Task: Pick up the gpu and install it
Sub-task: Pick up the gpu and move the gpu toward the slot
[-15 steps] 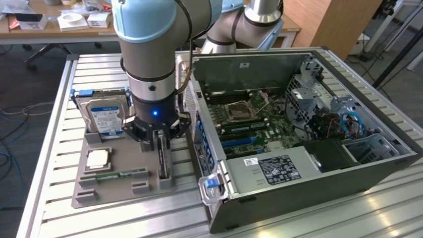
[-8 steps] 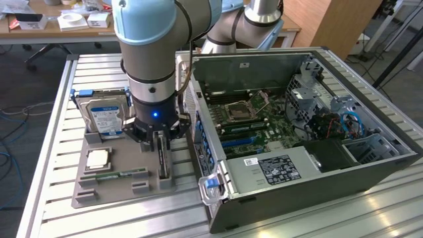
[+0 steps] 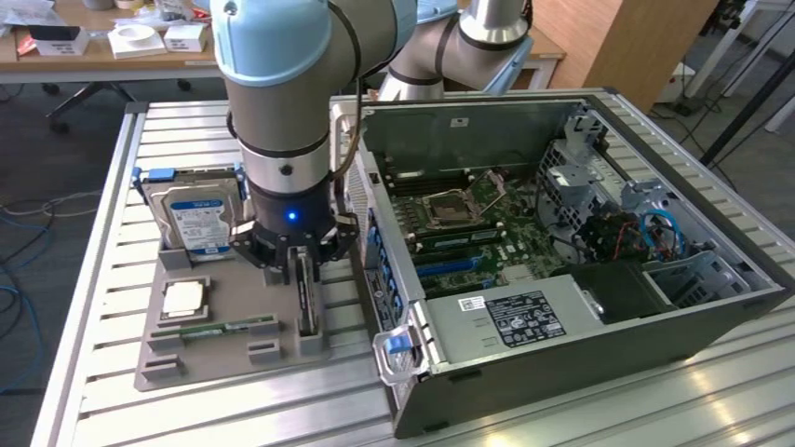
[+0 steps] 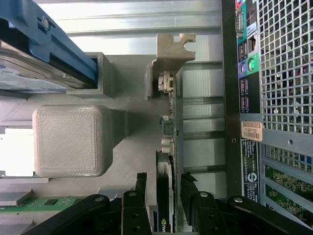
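You are looking at the gpu point(image 3: 307, 303) standing on its long edge in a slot of the grey holder tray point(image 3: 168, 358). It is sitting along the tray edge that is facing the computer case point(image 3: 597, 354). In the wrist view, the gpu point(image 4: 167, 132) is showing edge-on, and its pale metal bracket point(image 4: 171, 51) is projecting clear of the fingers.

The gripper point(image 3: 302, 265) is hanging directly over the card with its jaws parted. In the wrist view, the gripper point(image 4: 164, 177) is straddling the card with one finger on each side. A thin strip of tray is showing between the card and at least one finger point(image 4: 141, 193), so it is not clamping the card.

The gpu is not seated in the case, whose side is lying open with the motherboard point(image 3: 485, 223) exposed.

On the same tray, the hard drive point(image 3: 199, 219) is standing upright in its blue carrier at the far corner on the exterior view's left. The processor point(image 3: 184, 298) is lying flat by the tray's left edge in the exterior view, and the green memory stick point(image 3: 223, 328) is lying just beside it towards the near edge.

The tray and case are resting side by side on the slatted table point(image 3: 100, 233).
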Controlling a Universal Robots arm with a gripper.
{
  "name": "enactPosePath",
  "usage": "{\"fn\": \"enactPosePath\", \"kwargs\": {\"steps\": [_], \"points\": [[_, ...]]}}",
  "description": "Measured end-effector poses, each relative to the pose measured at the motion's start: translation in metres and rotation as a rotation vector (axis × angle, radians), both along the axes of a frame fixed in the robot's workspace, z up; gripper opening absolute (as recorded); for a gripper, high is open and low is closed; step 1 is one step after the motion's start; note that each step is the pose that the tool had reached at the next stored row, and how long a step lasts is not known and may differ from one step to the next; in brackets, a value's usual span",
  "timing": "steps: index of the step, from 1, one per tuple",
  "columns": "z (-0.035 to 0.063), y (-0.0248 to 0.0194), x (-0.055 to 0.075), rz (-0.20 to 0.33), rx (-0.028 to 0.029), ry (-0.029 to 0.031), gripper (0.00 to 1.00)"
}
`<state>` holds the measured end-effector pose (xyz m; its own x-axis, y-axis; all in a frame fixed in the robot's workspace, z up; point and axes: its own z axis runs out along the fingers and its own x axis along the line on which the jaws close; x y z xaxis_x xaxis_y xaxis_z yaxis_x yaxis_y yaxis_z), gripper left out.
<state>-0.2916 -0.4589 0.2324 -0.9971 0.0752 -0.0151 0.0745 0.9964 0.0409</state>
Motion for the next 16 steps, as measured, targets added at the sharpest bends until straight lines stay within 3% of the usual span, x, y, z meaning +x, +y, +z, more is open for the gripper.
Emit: {"fn": "enactPosePath", "kwargs": {"steps": [16], "points": [[-0.0013,0.0000,0.0003,0.000,-0.0001,0.0001,0.42]]}}
